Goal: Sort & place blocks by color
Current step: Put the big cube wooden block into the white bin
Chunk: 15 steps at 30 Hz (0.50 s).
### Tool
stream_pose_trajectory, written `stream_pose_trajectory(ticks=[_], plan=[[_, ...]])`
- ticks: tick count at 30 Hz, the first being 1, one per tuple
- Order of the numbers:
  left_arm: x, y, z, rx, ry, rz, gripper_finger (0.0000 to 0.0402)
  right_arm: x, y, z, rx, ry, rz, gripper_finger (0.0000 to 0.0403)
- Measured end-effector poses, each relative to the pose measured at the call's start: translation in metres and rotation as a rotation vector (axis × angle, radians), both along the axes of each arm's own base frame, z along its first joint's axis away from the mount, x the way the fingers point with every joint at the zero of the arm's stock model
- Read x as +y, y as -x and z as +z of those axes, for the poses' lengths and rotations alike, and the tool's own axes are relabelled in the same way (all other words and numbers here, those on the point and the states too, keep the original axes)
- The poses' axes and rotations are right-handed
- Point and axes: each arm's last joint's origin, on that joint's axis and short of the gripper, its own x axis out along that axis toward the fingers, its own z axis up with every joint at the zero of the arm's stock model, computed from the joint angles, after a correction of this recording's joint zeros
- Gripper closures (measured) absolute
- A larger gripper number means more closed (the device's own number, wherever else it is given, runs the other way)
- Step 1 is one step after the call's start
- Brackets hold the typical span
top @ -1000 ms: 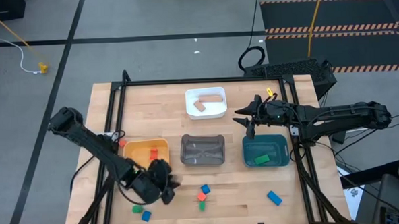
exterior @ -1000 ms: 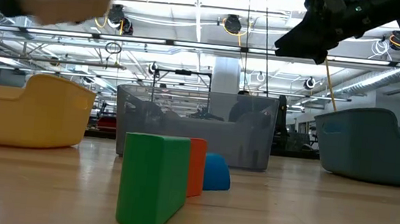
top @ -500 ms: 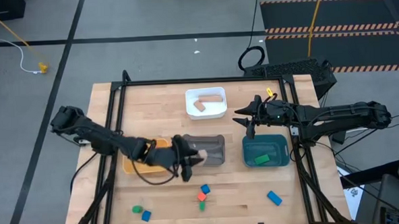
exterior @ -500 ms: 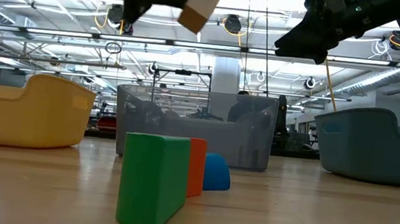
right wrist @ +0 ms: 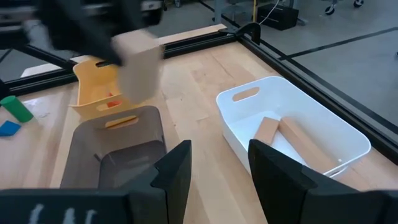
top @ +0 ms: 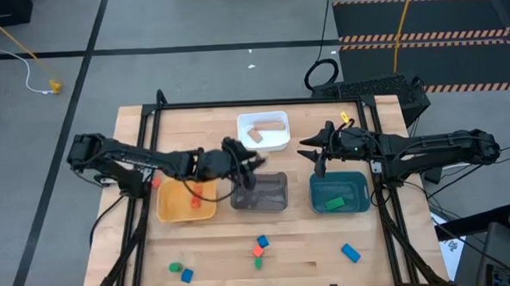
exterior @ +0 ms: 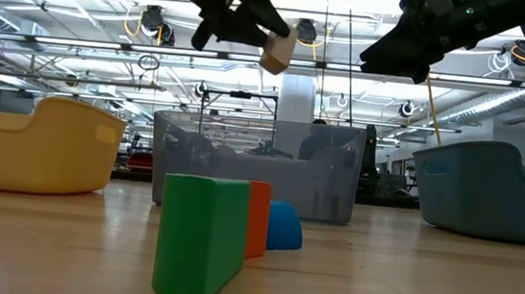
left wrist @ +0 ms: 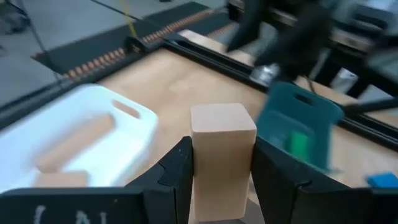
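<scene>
The left gripper (left wrist: 221,168) clamps a plain tan wooden cuboid block (left wrist: 222,158) between its two dark fingers (left wrist: 180,171), holding it in the air above the far edge of the clear grey rectangular tray (top: 259,193) at mid-table, near the white rectangular tray (top: 263,131). That white tray, on the far side of the table, holds two tan wooden pieces (right wrist: 289,140), one long and one short. The right gripper (top: 319,157) hangs with its fingers apart and nothing between them, above the bare wood just beyond the far left corner of the teal tray (top: 338,193), in which a green block (top: 333,203) lies. To the left, the yellow tray (top: 186,202) contains red-orange blocks (top: 195,197). On the near tabletop, a green cuboid block (exterior: 200,240), a red-orange block (exterior: 256,219) and a blue block (exterior: 284,226) sit close together. A small green and blue pair (top: 180,270) lies near the left corner, and a single blue block (top: 351,253) lies to the right.
</scene>
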Motion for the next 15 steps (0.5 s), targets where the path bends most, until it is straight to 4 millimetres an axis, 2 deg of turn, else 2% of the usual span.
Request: stream_pose_trajectory(ticks=[8,15], plan=[[0.051,-0.002,-0.004,0.027,-0.071,0.163,0.0272,0.0,-0.001,0.003,-0.035,0.002,0.005,0.0252],[0.094,-0.016,-0.041,0.086,-0.045,0.289,0.0272,0.0,-0.003,0.011,-0.116,0.001,0.001,0.0252]])
